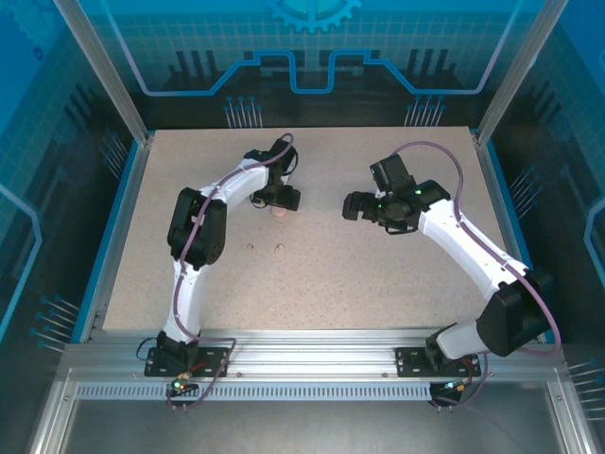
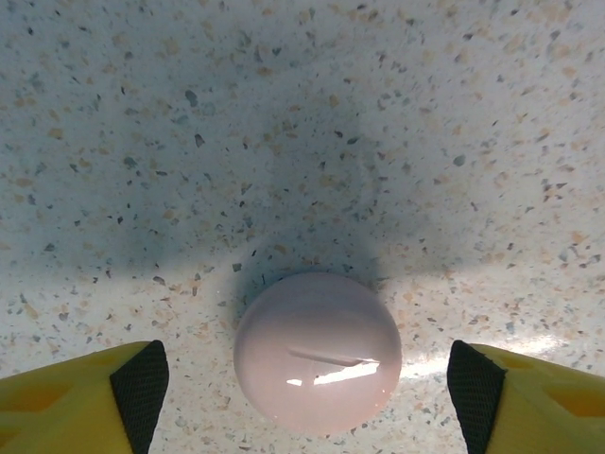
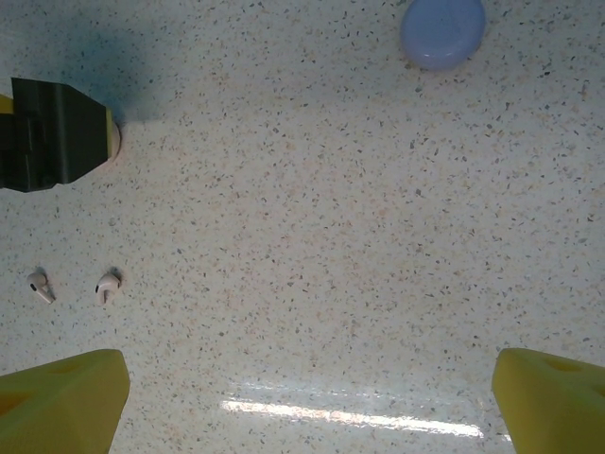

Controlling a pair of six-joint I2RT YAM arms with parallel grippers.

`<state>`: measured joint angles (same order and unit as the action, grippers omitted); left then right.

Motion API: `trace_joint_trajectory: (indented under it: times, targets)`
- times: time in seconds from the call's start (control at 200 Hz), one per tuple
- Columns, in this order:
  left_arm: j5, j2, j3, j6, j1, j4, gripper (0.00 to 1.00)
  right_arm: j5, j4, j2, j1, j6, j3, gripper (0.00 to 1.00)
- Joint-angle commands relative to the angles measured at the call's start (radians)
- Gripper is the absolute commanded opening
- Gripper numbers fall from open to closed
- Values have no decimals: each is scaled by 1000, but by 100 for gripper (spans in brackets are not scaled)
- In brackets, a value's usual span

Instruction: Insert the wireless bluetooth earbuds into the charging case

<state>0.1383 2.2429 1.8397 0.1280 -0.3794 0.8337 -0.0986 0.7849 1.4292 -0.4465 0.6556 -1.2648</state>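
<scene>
A round pale pink charging case [image 2: 318, 352] lies shut on the speckled table, between the black pads [image 2: 137, 383] of my left gripper [image 2: 307, 392]. That gripper is open, with a gap on each side of the case. From above, the left gripper [image 1: 279, 202] hangs over the pink case [image 1: 281, 215]. Two tiny pale pink earbuds [image 1: 250, 248] [image 1: 278, 249] lie loose in front of it, apart from each other; in the right wrist view the earbuds [image 3: 40, 286] [image 3: 108, 285] lie at the left. My right gripper [image 3: 307, 407] [image 1: 352, 206] is open over bare table.
A round light purple case [image 3: 442, 30] lies shut at the top of the right wrist view. The table [image 1: 378, 284] has blue edges and metal frame posts at its corners. Both arms reach toward the middle, their grippers facing each other.
</scene>
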Motion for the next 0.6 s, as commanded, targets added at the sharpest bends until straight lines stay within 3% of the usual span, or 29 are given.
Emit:
trace_joint_trajectory:
  times: [0.0,0.155,0.39,0.595]
  targets:
    - [-5,35,26,-8,5,35,81,-18,10,-4,-9,9,-19,100]
    - [-6,46,18,-8,4,33,80,-17,10,-6,-7,6,-17,100]
    - [-26,65,18,-7,5,33,67,-16,8,-7,-4,3,-18,100]
    - [-42,51,5,2,3,33,63,-16,8,-11,-1,1,-19,100]
